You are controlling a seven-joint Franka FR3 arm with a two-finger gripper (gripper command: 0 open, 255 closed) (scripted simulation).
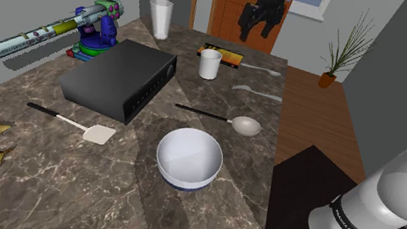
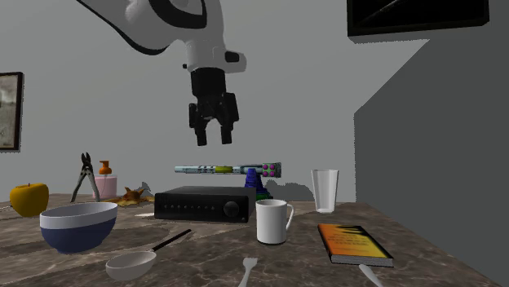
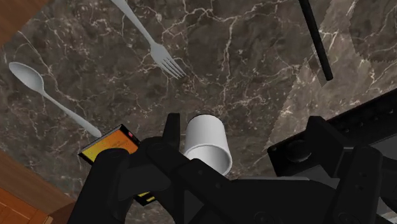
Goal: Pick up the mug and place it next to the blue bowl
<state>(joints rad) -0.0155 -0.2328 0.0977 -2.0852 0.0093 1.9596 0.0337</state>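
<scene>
Two black fingers of the gripper stand apart with nothing between them, hanging high over the dark veined marble table. Below it stands the plain white mug, upright, near the table's far end in the shoulder view and just in front of a flat orange book. The round blue bowl with a white inside sits well apart from the mug, nearer the stand. Between mug and bowl lies a pale ladle with a thin black handle, and a low black box flanks that stretch on the shoulder view's left. A pale fork and spoon lie near the mug; a tall pale glass stands beyond the box.
</scene>
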